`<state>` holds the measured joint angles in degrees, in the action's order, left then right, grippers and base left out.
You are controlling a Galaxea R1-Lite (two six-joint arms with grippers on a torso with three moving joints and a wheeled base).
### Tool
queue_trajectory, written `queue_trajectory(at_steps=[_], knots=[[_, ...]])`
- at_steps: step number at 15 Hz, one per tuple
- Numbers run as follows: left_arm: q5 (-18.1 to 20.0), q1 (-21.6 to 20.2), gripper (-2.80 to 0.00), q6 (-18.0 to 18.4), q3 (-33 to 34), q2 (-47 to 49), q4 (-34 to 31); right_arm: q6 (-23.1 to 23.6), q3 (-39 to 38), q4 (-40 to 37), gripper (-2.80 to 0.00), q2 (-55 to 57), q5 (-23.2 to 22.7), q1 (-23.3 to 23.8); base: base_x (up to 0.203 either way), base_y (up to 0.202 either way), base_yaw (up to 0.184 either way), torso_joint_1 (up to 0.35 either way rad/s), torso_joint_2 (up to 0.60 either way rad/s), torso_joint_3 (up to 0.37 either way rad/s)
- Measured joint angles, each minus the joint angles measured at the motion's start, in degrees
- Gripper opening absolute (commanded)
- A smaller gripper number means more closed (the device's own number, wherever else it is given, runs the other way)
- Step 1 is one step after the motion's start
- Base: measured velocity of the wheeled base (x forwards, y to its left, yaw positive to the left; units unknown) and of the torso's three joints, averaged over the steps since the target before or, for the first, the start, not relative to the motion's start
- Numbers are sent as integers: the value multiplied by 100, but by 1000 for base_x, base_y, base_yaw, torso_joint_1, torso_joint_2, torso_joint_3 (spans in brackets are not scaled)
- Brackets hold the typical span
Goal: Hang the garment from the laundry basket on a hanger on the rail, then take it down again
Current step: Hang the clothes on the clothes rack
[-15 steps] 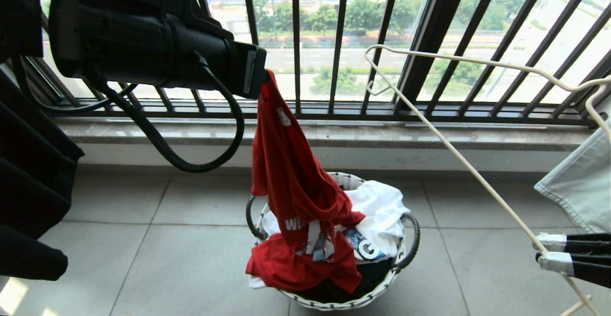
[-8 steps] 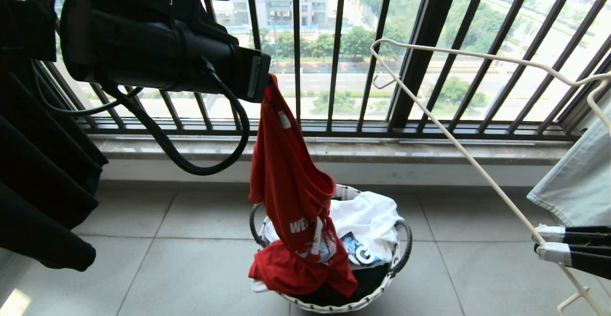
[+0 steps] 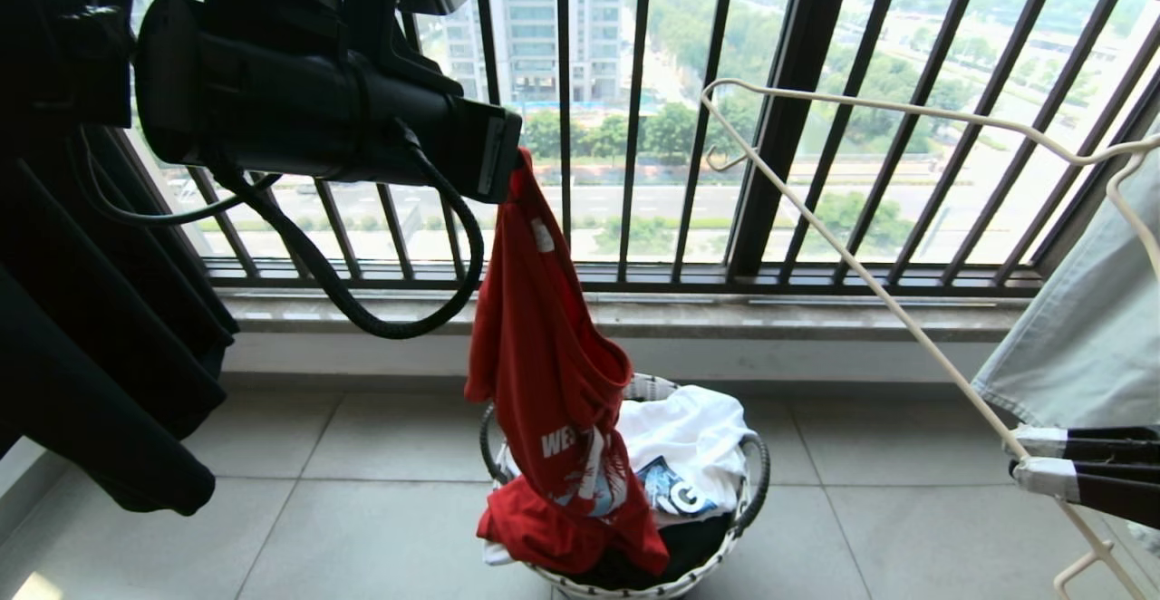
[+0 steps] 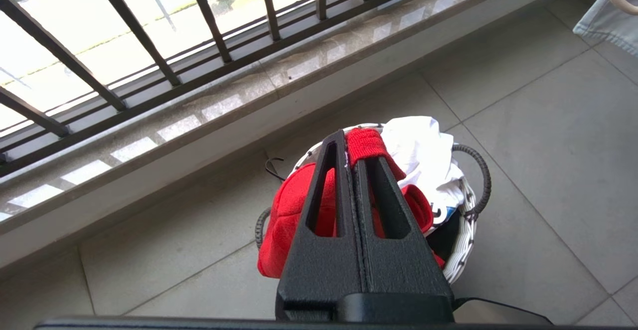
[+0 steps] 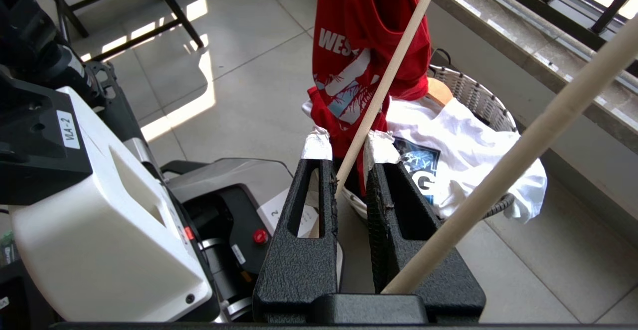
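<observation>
Garment still partly in basket

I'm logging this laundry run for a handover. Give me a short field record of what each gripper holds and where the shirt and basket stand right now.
left gripper: shut on the red T-shirt, holding it up by one edge in front of the window bars
red T-shirt: hanging, its lower end draped in the basket
right gripper: shut on a rod of the off-white hanger, at the right
basket: on the floor tiles, with a white garment and dark cloth inside
</observation>
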<state>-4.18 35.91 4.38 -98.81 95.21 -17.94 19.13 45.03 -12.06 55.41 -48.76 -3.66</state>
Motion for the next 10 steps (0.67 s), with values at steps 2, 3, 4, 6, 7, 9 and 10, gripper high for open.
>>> queue_trajectory(at_steps=[2, 3, 4, 6, 7, 9, 10], knots=[[5, -4, -280, -3, 49, 7, 38, 0, 0, 1, -280, 0, -1, -2, 0, 0, 0, 2, 5, 49], [2, -4, -280, 0, 49, 23, 133, -1, -1, 1, -280, -1, -5, -2, 0, 0, 0, 2, 4, 46], [-6, -6, -280, -14, 68, 46, 299, 7, -16, -1, -280, -1, -27, -9, 0, 0, 0, 6, 2, 45], [13, -6, -280, -42, 53, 73, 367, 24, -80, -7, -280, 11, -121, -129, 0, 0, 0, 5, 1, 42], [7, -6, -280, -48, -3, 93, 369, 36, -116, -7, -280, 32, -138, -204, 0, 0, 0, 0, 0, 46], [-4, -13, -280, -64, -285, 166, 361, 50, -196, -12, -280, 71, -137, -425, 0, 0, 0, 5, 2, 45], [-6, -17, -280, -77, -419, 200, 348, 52, -233, -16, -280, 94, -124, -585, 0, 0, 0, -1, 2, 42]])
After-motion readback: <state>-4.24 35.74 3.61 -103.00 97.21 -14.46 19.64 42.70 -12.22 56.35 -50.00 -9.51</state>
